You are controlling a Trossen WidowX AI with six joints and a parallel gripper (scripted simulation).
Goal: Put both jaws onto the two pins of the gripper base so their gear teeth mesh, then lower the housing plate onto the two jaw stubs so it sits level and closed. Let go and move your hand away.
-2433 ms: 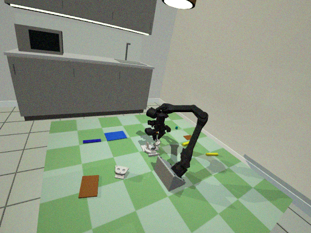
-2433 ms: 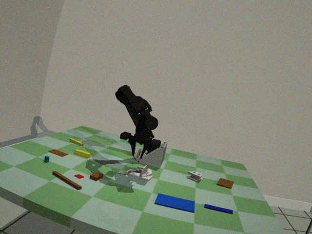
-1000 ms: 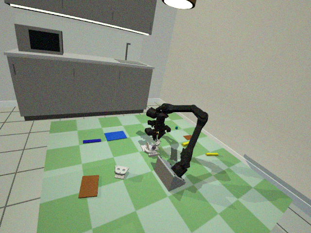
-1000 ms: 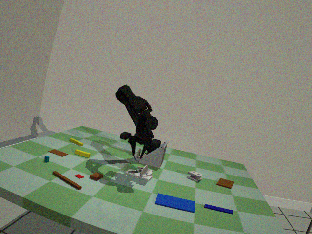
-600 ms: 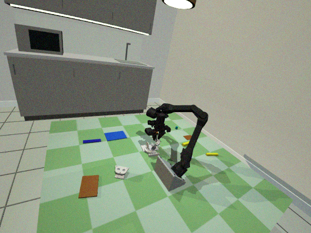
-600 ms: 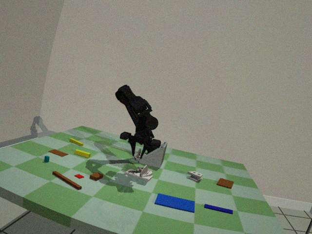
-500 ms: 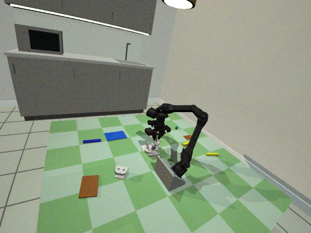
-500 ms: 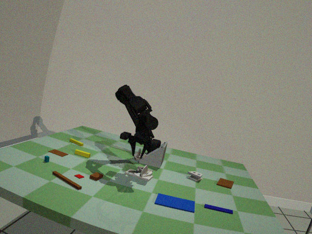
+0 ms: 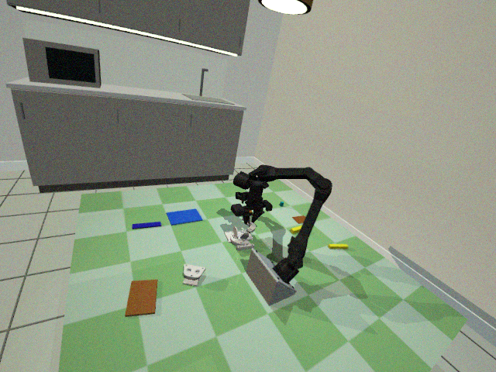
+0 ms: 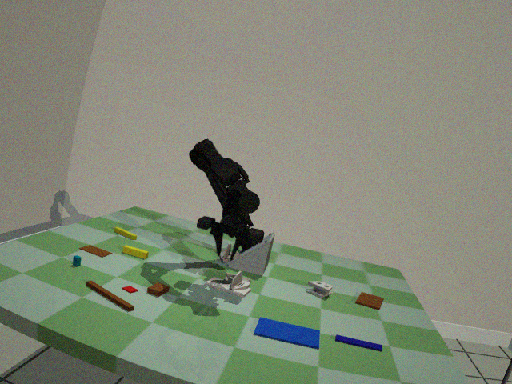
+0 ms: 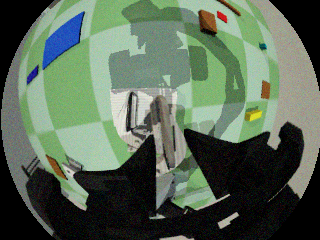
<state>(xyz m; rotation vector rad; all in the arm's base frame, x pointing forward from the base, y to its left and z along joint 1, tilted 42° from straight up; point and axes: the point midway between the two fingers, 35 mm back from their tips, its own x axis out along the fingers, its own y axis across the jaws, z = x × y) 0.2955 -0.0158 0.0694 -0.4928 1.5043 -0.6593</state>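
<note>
The white gripper base (image 9: 243,246) (image 10: 242,294) (image 11: 118,100) lies on the mat. One white jaw (image 9: 235,232) (image 10: 237,280) (image 11: 132,111) stands up on it; whether it is seated on its pin cannot be told. My gripper (image 9: 249,222) (image 10: 226,256) (image 11: 168,135) points down, shut on the other jaw (image 9: 251,227) (image 11: 163,127), which is held above the base, beside the first jaw in the wrist view. The gear teeth and pins are too small or hidden to judge. The white housing plate (image 9: 194,271) (image 10: 320,286) (image 11: 73,164) lies apart from the base, with two holes showing.
The grey wedge (image 9: 262,276) (image 10: 255,258) is at the arm's foot, near the base. A blue plate (image 9: 184,216) (image 10: 287,332) (image 11: 64,40) and dark blue bar (image 9: 146,225) (image 10: 358,342) lie to one side. Brown, yellow, red and teal pieces lie around.
</note>
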